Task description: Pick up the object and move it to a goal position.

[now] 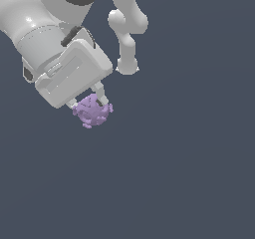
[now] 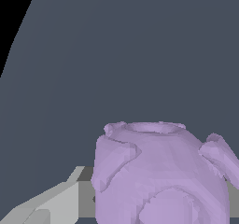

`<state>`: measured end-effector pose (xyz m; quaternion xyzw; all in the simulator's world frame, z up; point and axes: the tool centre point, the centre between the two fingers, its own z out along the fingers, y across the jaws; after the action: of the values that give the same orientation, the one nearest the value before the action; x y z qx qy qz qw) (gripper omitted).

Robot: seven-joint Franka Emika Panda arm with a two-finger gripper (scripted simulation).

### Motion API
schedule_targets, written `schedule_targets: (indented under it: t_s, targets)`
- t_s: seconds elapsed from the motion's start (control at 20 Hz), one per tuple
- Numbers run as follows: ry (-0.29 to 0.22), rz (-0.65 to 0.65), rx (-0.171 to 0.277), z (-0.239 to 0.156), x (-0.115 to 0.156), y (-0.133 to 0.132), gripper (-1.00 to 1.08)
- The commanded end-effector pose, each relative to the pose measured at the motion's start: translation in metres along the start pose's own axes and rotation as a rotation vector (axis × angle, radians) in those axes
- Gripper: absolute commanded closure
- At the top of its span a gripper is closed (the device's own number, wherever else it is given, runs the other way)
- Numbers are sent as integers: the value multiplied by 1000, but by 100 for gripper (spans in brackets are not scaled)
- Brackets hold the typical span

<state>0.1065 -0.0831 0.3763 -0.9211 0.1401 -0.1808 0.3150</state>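
One small purple object (image 1: pixel 92 110) sits clamped between the fingers of the white gripper (image 1: pixel 88 103), toward the exterior view's upper left. The arm apparently grips it this firmly to carry it to a goal position, unmarked on the grey floor (image 1: pixel 189 173).

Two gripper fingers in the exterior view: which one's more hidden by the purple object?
The finger nearer the exterior view's left; only its tip shows beside the purple object. The other finger shows most of its length.
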Motion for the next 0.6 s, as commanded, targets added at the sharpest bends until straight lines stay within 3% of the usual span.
schedule_targets:
  t_s: [0.0,0.55]
  targets:
    - [19,-8,59,-28,14,1,108]
    - [82,-22,269,-132,63,23,108]
